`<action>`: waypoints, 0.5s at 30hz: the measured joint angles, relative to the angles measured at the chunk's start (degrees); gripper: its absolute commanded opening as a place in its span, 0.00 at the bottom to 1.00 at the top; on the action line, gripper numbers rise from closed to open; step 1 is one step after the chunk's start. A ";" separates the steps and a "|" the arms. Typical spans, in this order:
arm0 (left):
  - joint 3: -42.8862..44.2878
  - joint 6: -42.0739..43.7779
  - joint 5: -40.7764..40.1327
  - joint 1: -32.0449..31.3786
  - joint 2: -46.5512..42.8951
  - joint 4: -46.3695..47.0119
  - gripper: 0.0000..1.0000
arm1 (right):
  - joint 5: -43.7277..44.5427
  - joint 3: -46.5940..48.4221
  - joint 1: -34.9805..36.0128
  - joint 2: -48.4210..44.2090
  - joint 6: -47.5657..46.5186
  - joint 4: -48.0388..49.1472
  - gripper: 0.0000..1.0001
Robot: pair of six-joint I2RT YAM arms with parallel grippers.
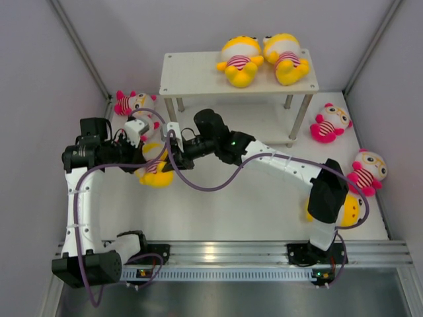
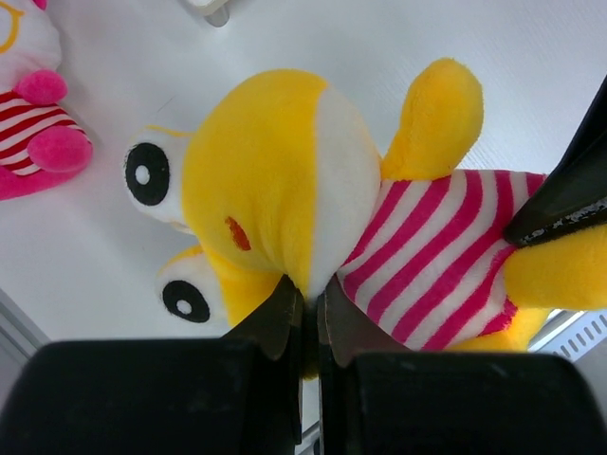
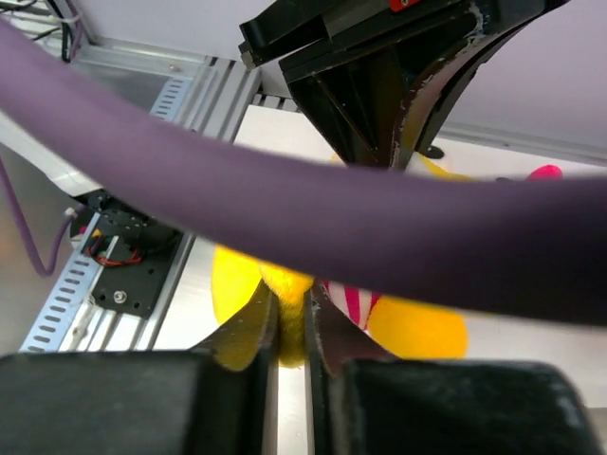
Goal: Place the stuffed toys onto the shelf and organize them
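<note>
From above, the left tool (image 1: 148, 165) and right tool (image 1: 169, 161) meet on one yellow doll (image 1: 157, 176), left of the shelf (image 1: 198, 72). The shelf's top carries two dolls at its right end.

Left wrist view: that tool pinches the doll's neck.

Right wrist view: that tool is pressed onto a yellow limb.

I'd release one grip before lifting, then set the doll on the bare left part.

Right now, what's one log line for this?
left gripper: shut on yellow striped-shirt plush doll; right gripper: shut on same doll; pale shelf top: two yellow dolls
</note>
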 measured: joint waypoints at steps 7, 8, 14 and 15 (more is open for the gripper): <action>0.22 -1.95 -2.43 -0.17 0.13 -0.07 0.38 | 3.41 -1.68 0.00 -1.29 0.72 0.96 0.00; 0.61 -2.78 -3.23 -0.26 0.31 -0.13 0.42 | 3.85 -2.29 0.00 -1.88 0.76 0.90 0.00; 7.19 -11.04 -11.41 -0.42 3.30 0.02 0.68 | 6.25 -3.48 -0.02 -5.57 0.17 0.70 0.00; 8.02 -12.07 -12.70 -0.39 3.37 0.04 0.69 | 6.54 -3.54 -0.02 -6.36 -0.15 0.61 0.00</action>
